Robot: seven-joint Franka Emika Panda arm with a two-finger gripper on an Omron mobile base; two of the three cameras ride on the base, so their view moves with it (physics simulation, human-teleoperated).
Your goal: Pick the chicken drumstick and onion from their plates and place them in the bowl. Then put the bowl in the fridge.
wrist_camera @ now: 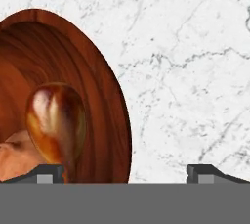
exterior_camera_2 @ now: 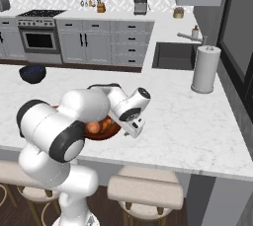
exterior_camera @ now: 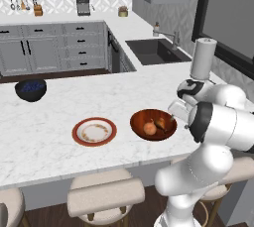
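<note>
You're looking at a glossy wood-grained bowl (exterior_camera: 154, 124), wide and shallow, sitting on the white veined marble counter (exterior_camera: 49, 137). The round tan onion (exterior_camera: 150, 129) and the shiny reddish-brown drumstick (exterior_camera: 161, 122) are both lying inside the bowl, touching each other. In the hand view the drumstick (wrist_camera: 56, 120) is showing its thick rounded end, with the onion (wrist_camera: 17, 157) just beside it. Your gripper (wrist_camera: 125, 173) is hovering at the bowl's rim with fingers spread wide, one tip over the bowl (wrist_camera: 93, 86), the other over bare marble, gripping nothing. Left of the bowl a flat cream plate (exterior_camera: 94, 132) with a red-brown rim is sitting apart. Farther left of the bowl a small dark bowl (exterior_camera: 31, 89) is resting. Behind the bowl, a paper towel roll (exterior_camera: 203, 58) is standing upright near the dark sink (exterior_camera: 156, 51).
</note>
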